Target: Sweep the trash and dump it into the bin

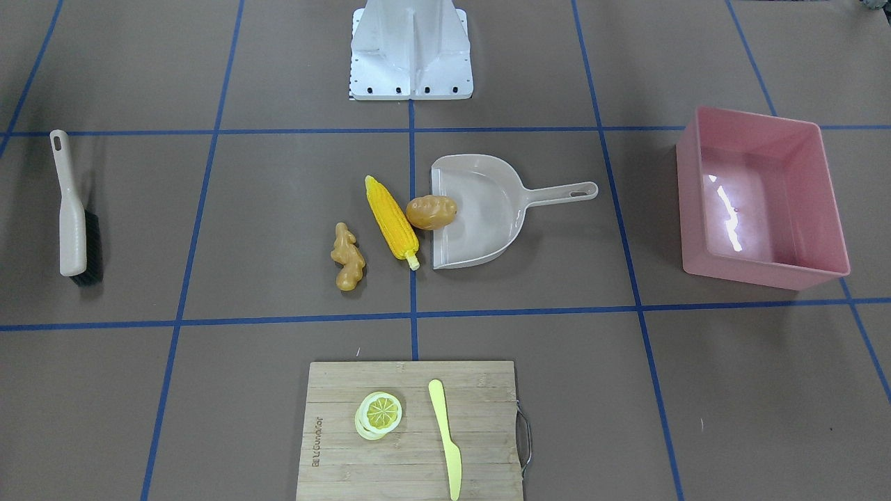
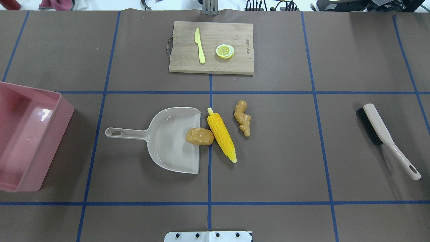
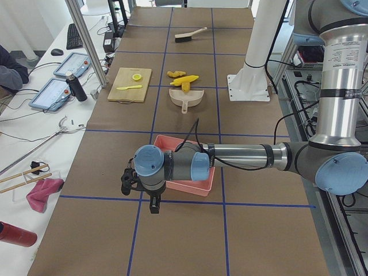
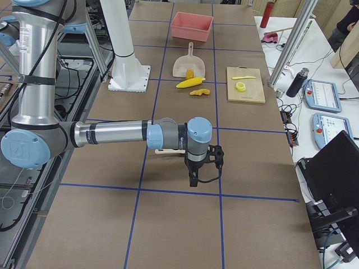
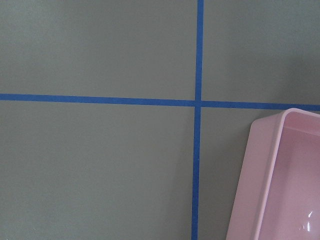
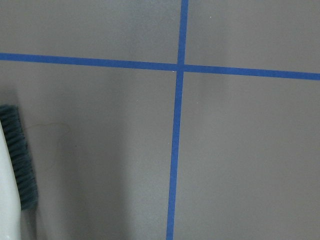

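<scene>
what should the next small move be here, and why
Probably move the right gripper to the handle of the beige brush with black bristles: it lies untouched, while the long yellow corn cob and knobbly tan ginger root lie outside the grey-beige plastic dustpan.

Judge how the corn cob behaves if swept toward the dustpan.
The corn cob looks rounded and long, so it will probably roll sideways. Its taper may make it curve. The potato on the dustpan lip could block it.

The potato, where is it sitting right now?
In the overhead view the potato lies near the middle of the table, straddling the open edge of the dustpan, with the corn cob just to its right.
</scene>
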